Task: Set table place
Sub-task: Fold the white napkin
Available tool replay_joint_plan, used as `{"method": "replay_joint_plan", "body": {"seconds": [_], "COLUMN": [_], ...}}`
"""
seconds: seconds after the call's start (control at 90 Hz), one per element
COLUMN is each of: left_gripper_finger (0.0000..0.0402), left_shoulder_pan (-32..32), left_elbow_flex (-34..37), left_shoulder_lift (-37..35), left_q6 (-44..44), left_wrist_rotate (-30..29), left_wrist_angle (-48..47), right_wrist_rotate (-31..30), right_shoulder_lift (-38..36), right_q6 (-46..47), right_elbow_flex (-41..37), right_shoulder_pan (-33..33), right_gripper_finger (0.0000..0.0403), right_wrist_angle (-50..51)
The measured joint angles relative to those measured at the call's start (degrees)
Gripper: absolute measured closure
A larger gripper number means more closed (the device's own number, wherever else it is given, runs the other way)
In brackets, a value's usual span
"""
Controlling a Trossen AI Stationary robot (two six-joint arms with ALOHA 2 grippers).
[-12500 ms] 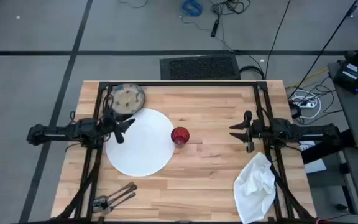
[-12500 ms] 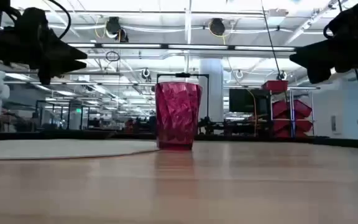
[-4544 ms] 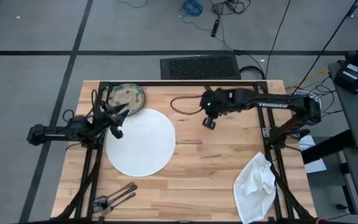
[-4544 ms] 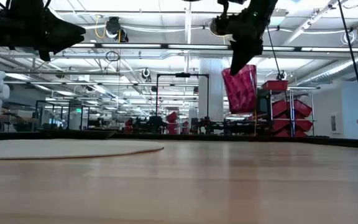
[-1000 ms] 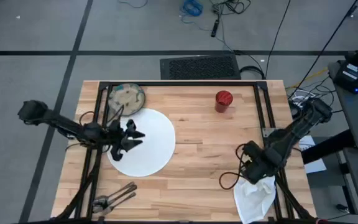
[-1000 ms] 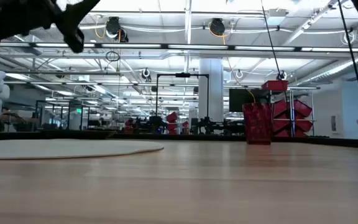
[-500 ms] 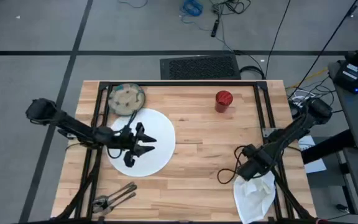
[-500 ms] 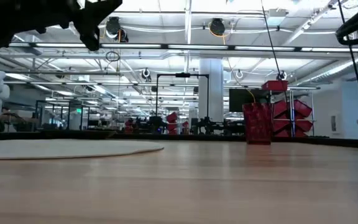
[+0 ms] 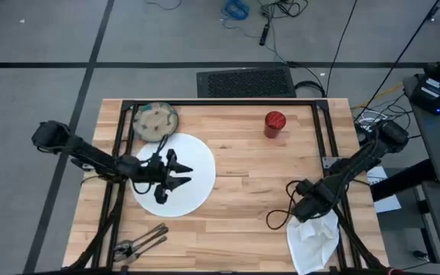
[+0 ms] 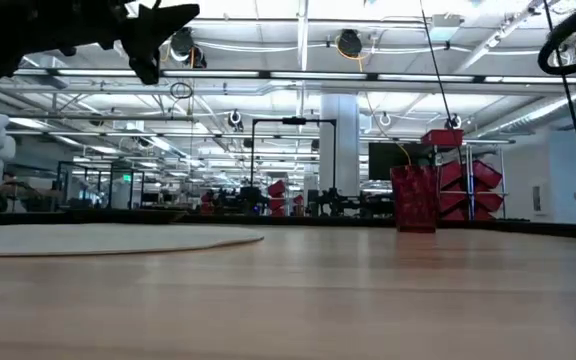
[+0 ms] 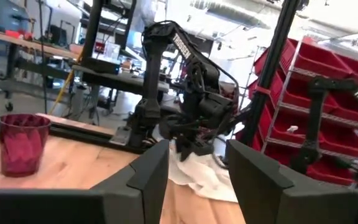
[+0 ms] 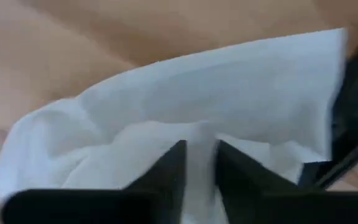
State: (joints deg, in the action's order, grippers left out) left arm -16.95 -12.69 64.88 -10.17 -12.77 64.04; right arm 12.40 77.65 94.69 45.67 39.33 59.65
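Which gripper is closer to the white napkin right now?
The right. The right gripper is right at the napkin, at its upper edge near the table's right side. The left gripper hovers over the white plate, far across the table.

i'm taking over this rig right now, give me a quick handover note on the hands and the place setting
Left hand: open, empty, above the large round white plate.
Right hand: at the crumpled white cloth napkin, fingers close together on a fold; grip unconfirmed.
Small red plastic cup: upright near the far right of the light wooden table.
Speckled beige bowl: far left, by the plate.
Dark metal cutlery: near left edge.
Left: napkin, bowl and cutlery look unplaced.
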Motion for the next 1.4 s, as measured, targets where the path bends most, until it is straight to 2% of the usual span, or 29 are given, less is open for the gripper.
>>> {"method": "replay_joint_plan", "body": {"seconds": [0.111, 0.222, 0.322, 0.5, 0.611, 0.844, 1.033, 1.189, 1.289, 1.4], "left_gripper_finger": [0.0256, 0.0256, 0.0256, 0.0256, 0.0256, 0.0256, 0.0256, 0.0256, 0.0256, 0.0256], "left_shoulder_pan": [0.0, 0.1, 0.8, 2.6, 3.1, 3.1, 3.7, 7.3, 10.0, 12.5], "left_elbow_flex": [0.0, 0.0, 0.0, -1.2, -5.9, -19.6, -26.6, -30.6, -33.0, -35.7], "left_shoulder_lift": [0.0, 0.6, 3.0, 10.8, 17.1, 32.7, 36.5, 36.5, 37.2, 39.8], "left_q6": [0.0, 0.1, 1.0, 0.2, -0.5, 2.0, 7.7, 7.5, 7.0, 6.0], "left_wrist_rotate": [-1.0, -1.2, -1.6, -3.2, -2.4, 1.5, -0.7, -0.7, 1.2, 8.8], "left_wrist_angle": [-2.1, -2.4, -0.7, 5.6, 6.1, 3.6, -1.7, -10.6, -14.9, -15.4], "right_wrist_rotate": [-0.5, -4.9, -12.4, -31.2, -39.4, -48.5, -52.5, -52.8, -48.6, -40.5], "right_shoulder_lift": [0.0, 0.0, -0.1, -0.6, -0.6, -0.7, -1.9, -3.8, -4.5, -4.8], "right_q6": [-3.5, -6.8, -11.5, -23.0, -30.4, -43.7, -53.2, -55.2, -54.7, -49.7], "right_elbow_flex": [0.5, 3.7, 9.1, 18.5, 21.6, 26.4, 31.6, 32.0, 32.0, 32.0], "right_shoulder_pan": [0.0, -0.4, -1.0, -1.5, -1.8, -2.9, -0.9, 1.2, 2.7, 4.2], "right_gripper_finger": [0.0397, 0.0402, 0.0402, 0.0403, 0.0403, 0.0403, 0.0403, 0.0403, 0.0403, 0.0403], "right_wrist_angle": [-1.8, 0.2, 3.9, 7.6, 7.3, 6.8, 6.5, 7.0, 7.0, 7.0]}}
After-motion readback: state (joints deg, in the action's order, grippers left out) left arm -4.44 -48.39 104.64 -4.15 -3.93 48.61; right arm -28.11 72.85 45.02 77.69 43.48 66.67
